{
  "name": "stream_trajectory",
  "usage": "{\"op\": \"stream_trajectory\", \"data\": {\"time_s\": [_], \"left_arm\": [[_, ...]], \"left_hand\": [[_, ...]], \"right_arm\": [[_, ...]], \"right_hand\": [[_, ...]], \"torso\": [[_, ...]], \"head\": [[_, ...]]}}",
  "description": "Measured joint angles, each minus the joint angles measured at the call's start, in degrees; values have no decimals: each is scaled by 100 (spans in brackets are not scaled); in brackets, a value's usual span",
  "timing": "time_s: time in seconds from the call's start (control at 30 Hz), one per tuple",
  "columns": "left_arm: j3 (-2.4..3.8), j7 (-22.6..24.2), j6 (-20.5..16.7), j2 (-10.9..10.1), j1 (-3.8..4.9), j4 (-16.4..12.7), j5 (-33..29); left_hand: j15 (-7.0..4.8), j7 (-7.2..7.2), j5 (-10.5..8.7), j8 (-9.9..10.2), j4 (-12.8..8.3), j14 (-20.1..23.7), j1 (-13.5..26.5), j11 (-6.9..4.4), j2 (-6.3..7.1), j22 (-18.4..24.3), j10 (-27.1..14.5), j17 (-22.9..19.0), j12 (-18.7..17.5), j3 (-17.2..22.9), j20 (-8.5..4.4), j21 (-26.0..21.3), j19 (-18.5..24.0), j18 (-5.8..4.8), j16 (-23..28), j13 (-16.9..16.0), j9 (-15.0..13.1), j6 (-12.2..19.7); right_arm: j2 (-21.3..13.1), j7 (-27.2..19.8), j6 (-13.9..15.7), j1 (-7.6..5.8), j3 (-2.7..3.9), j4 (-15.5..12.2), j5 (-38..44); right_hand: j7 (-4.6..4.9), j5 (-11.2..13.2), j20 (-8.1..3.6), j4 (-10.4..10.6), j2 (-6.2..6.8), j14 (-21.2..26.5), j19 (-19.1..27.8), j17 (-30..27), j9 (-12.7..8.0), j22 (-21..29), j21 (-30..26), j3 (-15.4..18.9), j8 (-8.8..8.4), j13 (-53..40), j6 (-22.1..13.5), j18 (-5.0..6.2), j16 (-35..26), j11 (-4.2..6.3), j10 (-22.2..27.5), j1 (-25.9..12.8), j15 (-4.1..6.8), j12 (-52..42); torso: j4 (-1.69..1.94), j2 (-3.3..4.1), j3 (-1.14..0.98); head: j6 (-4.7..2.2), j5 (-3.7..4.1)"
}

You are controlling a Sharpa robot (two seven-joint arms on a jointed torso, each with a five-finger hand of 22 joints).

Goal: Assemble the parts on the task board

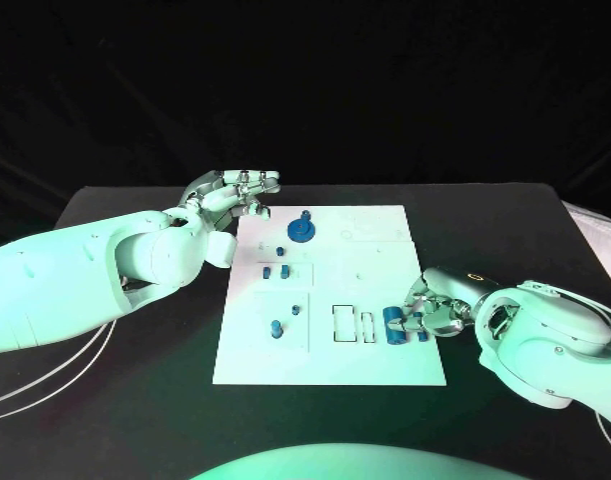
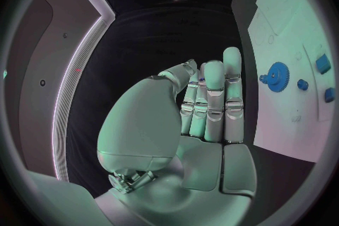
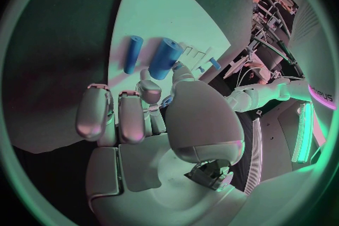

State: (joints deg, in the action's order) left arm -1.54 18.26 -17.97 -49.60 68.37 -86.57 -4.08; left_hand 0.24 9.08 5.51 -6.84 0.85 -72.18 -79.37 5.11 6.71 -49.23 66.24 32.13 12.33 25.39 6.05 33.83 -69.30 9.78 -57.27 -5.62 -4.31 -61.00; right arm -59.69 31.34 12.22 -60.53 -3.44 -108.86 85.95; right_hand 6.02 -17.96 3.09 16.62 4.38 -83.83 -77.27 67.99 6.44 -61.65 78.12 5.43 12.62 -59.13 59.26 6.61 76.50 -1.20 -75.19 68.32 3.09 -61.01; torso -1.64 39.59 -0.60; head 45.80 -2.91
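Board [image 1: 377,345]: white plate, centre of bench [image 1: 132,400].

Gear [image 1: 301,230]: blue, standing on far part of board, near left hand.

Cylinders [image 1: 393,328]: blue, lying side by side at board's near right edge, likely staged for pickup.

Small parts [image 1: 275,270]: blue, scattered along board's left half.

Left hand [image 1: 236,196]: at board's far left corner, fingers straight and together, holding nothing; seems parked clear.

Right hand [image 1: 435,312]: beside cylinders, fingers curled, nothing held yet, fingertips apparently reaching for the thicker one; probably for seating.
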Motion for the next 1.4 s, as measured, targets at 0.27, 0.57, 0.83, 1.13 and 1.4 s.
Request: {"op": "stream_trajectory", "data": {"time_s": [0.27, 0.57, 0.83, 1.13, 1.4], "left_arm": [[0, -2, 2, -8, 0, -2, 0], [0, -7, 4, -14, -1, -3, 0], [0, -12, 7, -14, -1, -4, 0], [0, -15, 11, -12, -1, 0, 0], [0, -16, 15, -6, -1, 0, 0]], "left_hand": [[0, 0, 0, 0, 0, 0, 0, 0, 0, 0, 0, 0, 0, 0, 0, 0, 0, 0, 0, 0, 0, 0], [0, 0, 0, 0, 0, 0, 0, 0, 0, 0, 0, 0, 0, 0, 0, 0, 0, 0, 0, 1, -1, 0], [0, 0, 0, 0, 0, 0, 0, 0, 0, 0, 0, 1, 0, 0, 0, 0, 0, 0, 0, 1, -1, 0], [0, 0, 0, 0, 0, 0, 0, 0, 0, -1, 0, 1, 0, 0, 0, 0, 0, 0, 0, 1, -1, 0], [0, 0, 0, 0, -17, 0, 0, 0, 0, 11, 0, -16, 31, -17, 0, 0, 0, 0, 0, -5, -1, 0]], "right_arm": [[144, 60, -137, 74, 6, 76, 140], [226, 78, -149, 103, 31, 148, 236], [202, 77, 40, 131, 15, 110, 221], [68, -3, 625, 31, 17, -151, -21], [238, -95, 878, -25, 18, -217, -355]], "right_hand": [[0, 22, 0, -5, 0, 0, 0, 0, 24, 0, 23, 5, 25, -31, 0, 0, 0, 0, 0, 0, 0, -22], [-88, -113, 0, -18, -253, 0, 0, 27, 83, -24, 23, 18, 157, -138, 115, 0, 25, 14, -16, 190, 0, -44], [-145, -298, -54, -75, -472, -21, -54, 194, 149, -166, 102, -23, 223, -220, 310, -90, 133, 102, -105, 377, 63, -44], [-125, -416, -74, -36, -561, -11, -73, 255, 159, -228, 133, -23, 225, -262, 333, -90, 178, 133, -155, 363, 72, -44], [-127, -480, -93, -6, -644, -20, -92, 277, 166, -238, 133, 7, 226, -287, 335, -90, 178, 133, -156, 280, 103, -44]], "torso": [[0, 1, 4], [-2, -2, 7], [-2, -2, 5], [-2, -3, 2], [4, 5, 9]], "head": [[14, -15], [29, -24], [29, -21], [16, -22], [16, -22]]}}
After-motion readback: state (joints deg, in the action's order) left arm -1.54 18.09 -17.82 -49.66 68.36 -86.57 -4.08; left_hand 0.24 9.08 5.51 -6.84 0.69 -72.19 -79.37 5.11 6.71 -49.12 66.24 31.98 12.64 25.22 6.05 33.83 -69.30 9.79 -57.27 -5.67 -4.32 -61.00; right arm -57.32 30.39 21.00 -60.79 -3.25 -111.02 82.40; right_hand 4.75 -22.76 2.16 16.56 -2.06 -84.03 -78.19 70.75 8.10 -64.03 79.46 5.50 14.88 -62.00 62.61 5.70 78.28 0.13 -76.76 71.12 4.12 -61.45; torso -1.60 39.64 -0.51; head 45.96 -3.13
